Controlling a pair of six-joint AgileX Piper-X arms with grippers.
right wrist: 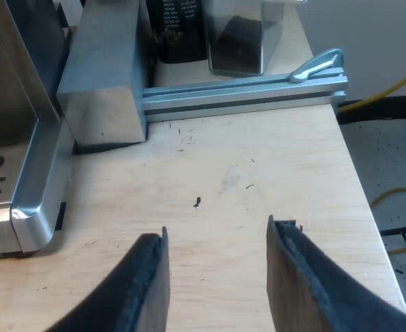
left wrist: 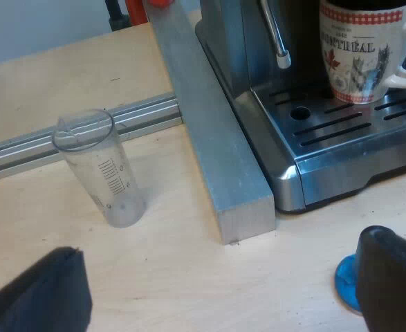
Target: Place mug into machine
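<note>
1. Claws first: the left claw (left wrist: 223, 277) is spread wide and empty over the tabletop (left wrist: 161, 228), between the measuring glass (left wrist: 99, 169) and the front of the coffee machine (left wrist: 341, 162). The right claw (right wrist: 220, 238) is likewise released and holds nothing, over bare wood near the machine's corner.
2. Tabletop: pale wood that carries everything here. A few dark specks lie ahead of the right claw.
3. Coffee machine: brushed metal, with its slotted drip tray towards the left claw and a steam pipe (left wrist: 275, 34) hanging beside the mug (left wrist: 358, 55).
4. Metal block (left wrist: 209, 124): a long grey bar lying just beside the machine's side, with a grooved rail (left wrist: 85, 135) running off from it.
5. Mug: white with a red-checked rim, upright on the drip tray, its handle turned away from the steam pipe. Neither claw touches it. By my reading the placing is done and little is left beyond drawing the arms clear. Whether it sits squarely under the spout I cannot tell.
6. Measuring glass: clear, standing on its base near the rail, well apart from the mug.
7. Blue tamper (left wrist: 344, 280): on the tabletop near the machine's front, partly behind a finger of the left claw.
</note>
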